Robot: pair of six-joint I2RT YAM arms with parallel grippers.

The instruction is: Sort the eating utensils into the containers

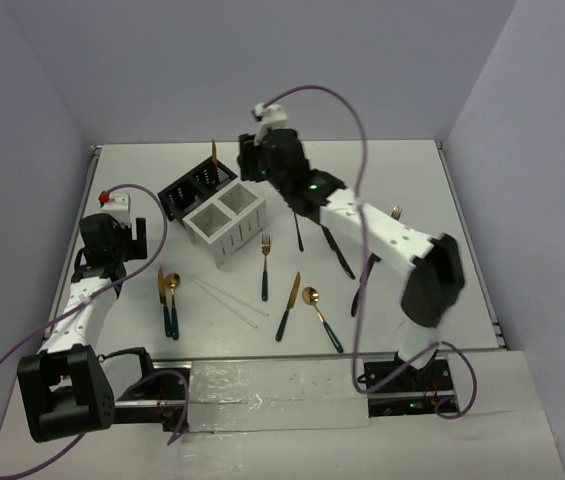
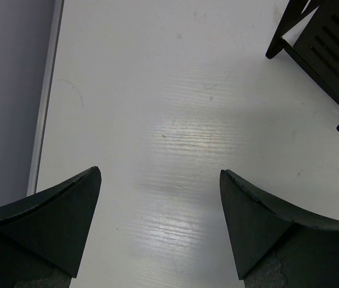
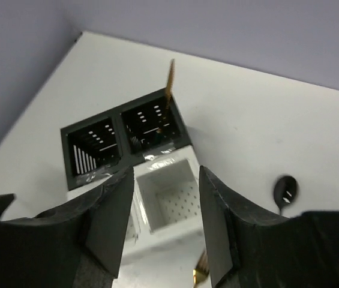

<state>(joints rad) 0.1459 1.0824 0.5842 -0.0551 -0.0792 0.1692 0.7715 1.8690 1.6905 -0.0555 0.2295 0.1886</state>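
The black container [image 1: 196,186] and the white container [image 1: 225,226] stand side by side at the table's middle back. A gold-headed knife [image 1: 214,155] stands upright in the black container's right compartment, also in the right wrist view [image 3: 169,90]. My right gripper [image 1: 251,163] is open and empty, hovering above the white container [image 3: 175,198] next to the black one [image 3: 121,141]. My left gripper [image 1: 127,235] is open and empty, low over bare table [image 2: 159,174]. Gold and green utensils lie loose: a knife and spoon [image 1: 168,298], a fork [image 1: 265,266], a knife [image 1: 289,305], a spoon [image 1: 320,316]. Two white chopsticks [image 1: 227,295] lie between them.
Black utensils [image 1: 342,255] lie under the right arm; a black spoon [image 3: 285,192] shows in the right wrist view. A corner of the black container [image 2: 325,54] is at the top right of the left wrist view. The table's left edge [image 2: 44,108] is close by.
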